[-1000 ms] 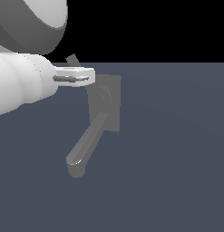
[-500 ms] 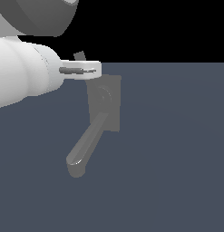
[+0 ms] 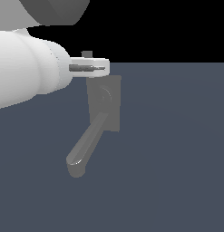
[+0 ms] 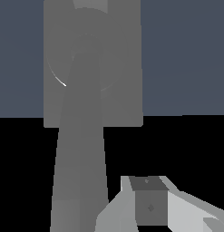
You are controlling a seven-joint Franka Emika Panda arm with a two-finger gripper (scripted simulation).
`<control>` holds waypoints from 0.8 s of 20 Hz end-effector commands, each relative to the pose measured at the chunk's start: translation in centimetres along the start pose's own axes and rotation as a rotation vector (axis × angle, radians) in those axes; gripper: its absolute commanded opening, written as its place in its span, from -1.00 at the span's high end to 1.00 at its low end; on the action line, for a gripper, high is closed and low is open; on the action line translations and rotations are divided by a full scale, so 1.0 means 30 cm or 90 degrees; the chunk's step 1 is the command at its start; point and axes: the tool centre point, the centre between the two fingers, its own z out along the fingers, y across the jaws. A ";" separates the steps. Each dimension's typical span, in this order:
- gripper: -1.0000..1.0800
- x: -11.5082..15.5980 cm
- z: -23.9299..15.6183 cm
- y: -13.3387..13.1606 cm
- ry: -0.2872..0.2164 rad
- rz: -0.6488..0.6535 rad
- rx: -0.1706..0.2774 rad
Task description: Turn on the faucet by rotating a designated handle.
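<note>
The grey faucet stands on the floor with its rectangular plate (image 3: 109, 106) upright and its long handle (image 3: 84, 152) slanting down toward the exterior view's left. In the wrist view the handle (image 4: 79, 149), a flat tapering lever, runs from the round hub (image 4: 86, 54) of the plate toward the camera. My gripper (image 3: 97, 68) hovers at the plate's top edge. One fingertip (image 4: 149, 204) shows just beside the handle, apart from it. The other finger is closed against it. A small grey stub (image 3: 87, 54) pokes up above the hand.
The dark blue-grey floor (image 3: 177, 158) spreads around the faucet. My white arm (image 3: 27, 77) fills the upper part of the exterior view's left.
My gripper has slid toward the exterior view's right, now over the plate's top edge. Handle and plate have not moved.
</note>
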 end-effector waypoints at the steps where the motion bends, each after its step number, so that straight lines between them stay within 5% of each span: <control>1: 1.00 -0.029 0.015 -0.050 -0.010 0.002 0.010; 13: 1.00 -0.081 0.020 -0.168 -0.018 0.004 0.009; 14: 1.00 -0.010 -0.009 -0.126 0.008 -0.002 -0.002; 16: 1.00 -0.011 -0.006 -0.153 0.006 -0.001 -0.001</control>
